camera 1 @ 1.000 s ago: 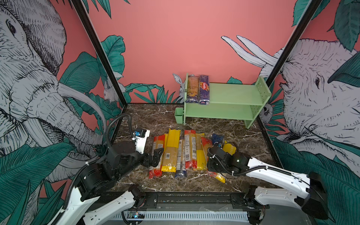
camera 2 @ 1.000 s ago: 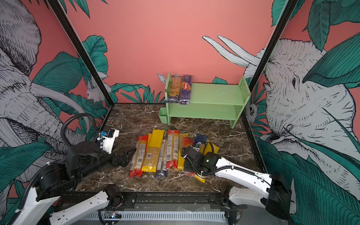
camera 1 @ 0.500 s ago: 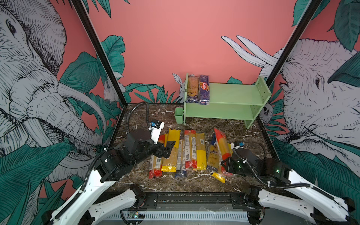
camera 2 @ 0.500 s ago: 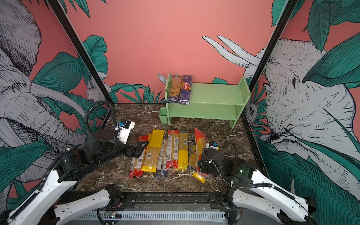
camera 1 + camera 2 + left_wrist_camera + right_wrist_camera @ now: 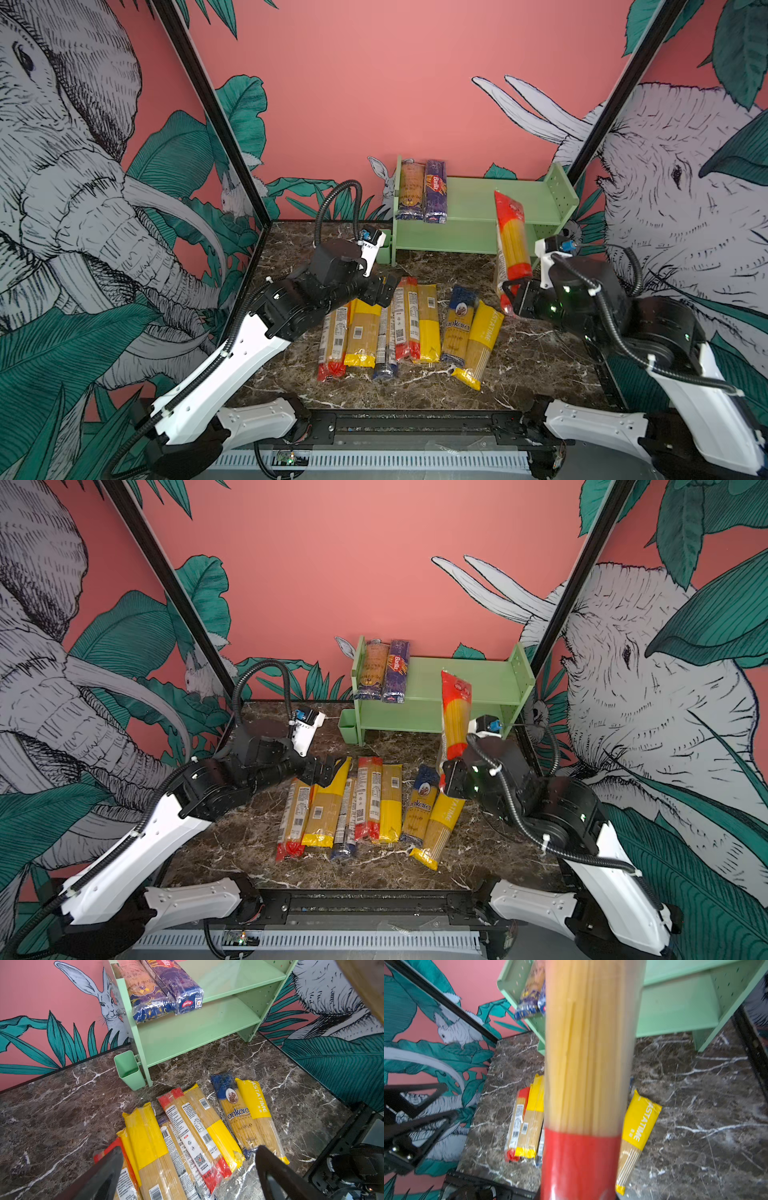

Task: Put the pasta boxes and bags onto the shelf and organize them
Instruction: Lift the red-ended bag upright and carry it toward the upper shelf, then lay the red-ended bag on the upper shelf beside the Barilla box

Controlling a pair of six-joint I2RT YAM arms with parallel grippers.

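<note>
The shelf (image 5: 469,201) stands at the back with two packs (image 5: 422,191) on the left of its top tier, and a row (image 5: 399,324) of loose packs lies on the table (image 5: 540,353) before it. The red bag (image 5: 512,245) stands nearly upright in the air before the shelf's right half, pinched only at its lower end by the right gripper (image 5: 515,297), so its long free length may swing, slip through that narrow hold or strike a tier edge going in. The left gripper (image 5: 385,287) hangs wide and empty over the row's far ends and could shove packs askew
</note>
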